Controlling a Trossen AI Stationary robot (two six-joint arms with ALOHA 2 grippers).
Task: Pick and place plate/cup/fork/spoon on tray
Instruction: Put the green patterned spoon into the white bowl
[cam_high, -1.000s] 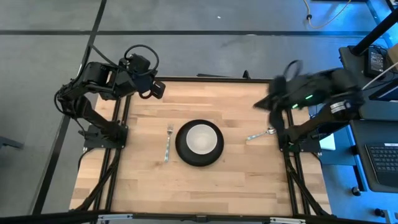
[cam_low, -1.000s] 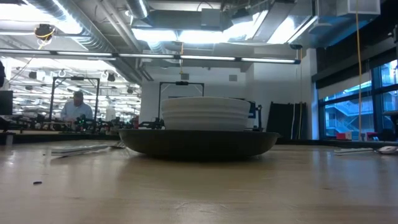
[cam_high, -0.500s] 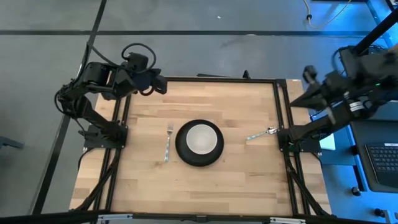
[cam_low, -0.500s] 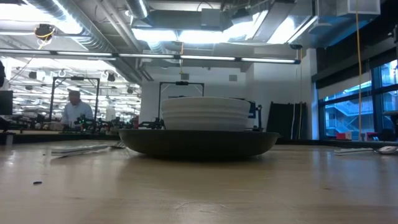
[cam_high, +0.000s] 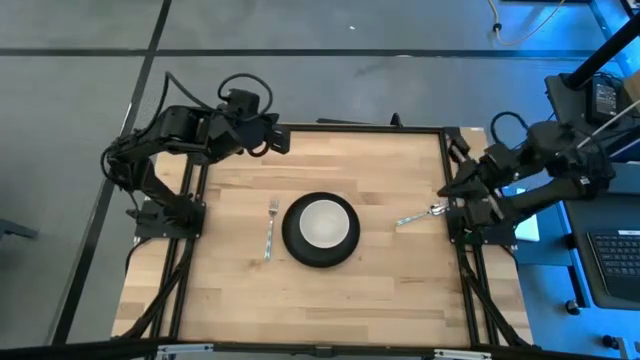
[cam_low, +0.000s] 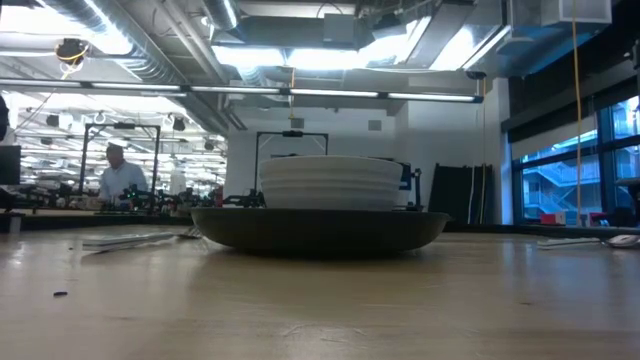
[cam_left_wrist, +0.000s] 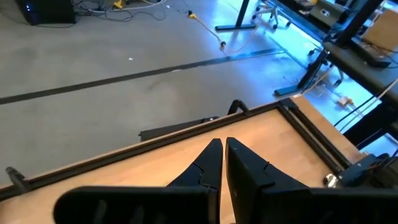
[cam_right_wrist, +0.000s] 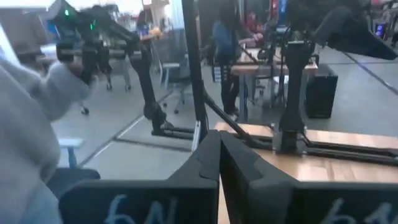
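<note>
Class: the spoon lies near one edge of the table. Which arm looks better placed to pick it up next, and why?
Probably the right. The right gripper, shut, sits close to the spoon, at that table edge. The left gripper, also shut, is at the far corner, beyond the fork and plate.

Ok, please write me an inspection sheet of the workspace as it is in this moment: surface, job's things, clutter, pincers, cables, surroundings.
Surface: wooden table in a dark frame; no tray seen.
Job's things: cup sits inside the plate at the centre; fork lies beside the plate toward the left arm; spoon lies toward the right arm.
Clutter: a small dark speck on the wood.
Pincers: left pincer shut, over the far edge; right pincer shut, at the table's right edge near the spoon; both hold nothing.
Cables: loops on the left arm.
Surroundings: a person far behind; a laptop beside the table.
</note>
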